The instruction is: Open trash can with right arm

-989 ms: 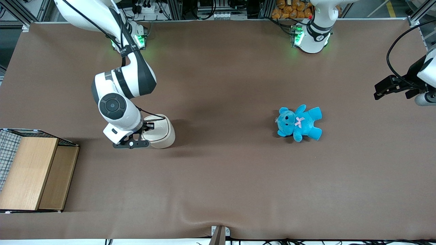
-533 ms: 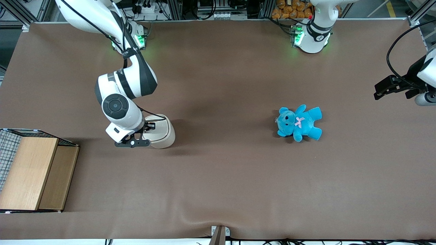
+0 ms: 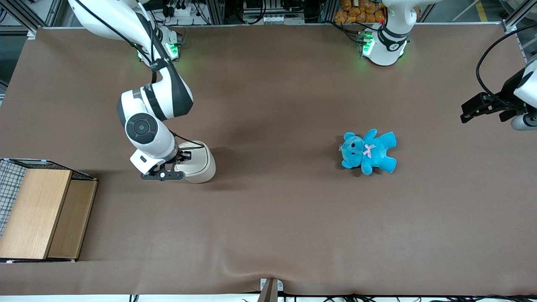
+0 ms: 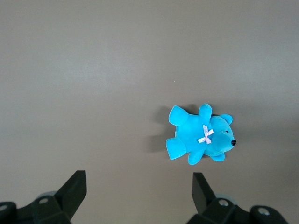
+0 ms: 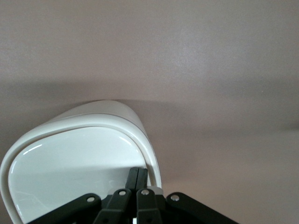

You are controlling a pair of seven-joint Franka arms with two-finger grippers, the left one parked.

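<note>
Over trash can (image 3: 197, 161) lid, gripper (image 5: 138, 179) closed

Glossy smooth plastic trash can (image 5: 70, 158), plush teddy (image 3: 368, 152), matt brown tablecloth (image 3: 272, 209).

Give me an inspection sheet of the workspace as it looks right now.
Surface: brown mat, slight wrinkle at its near edge.
Job's things: trash can, lid down.
Clutter: blue teddy toward the parked arm's end; wooden box in a wire basket.
Grippers: pincer shut, tips at the lid's rim.
Cables: black cable running along the right arm.
Surroundings: metal framing, orange items at the table's back edge.
</note>
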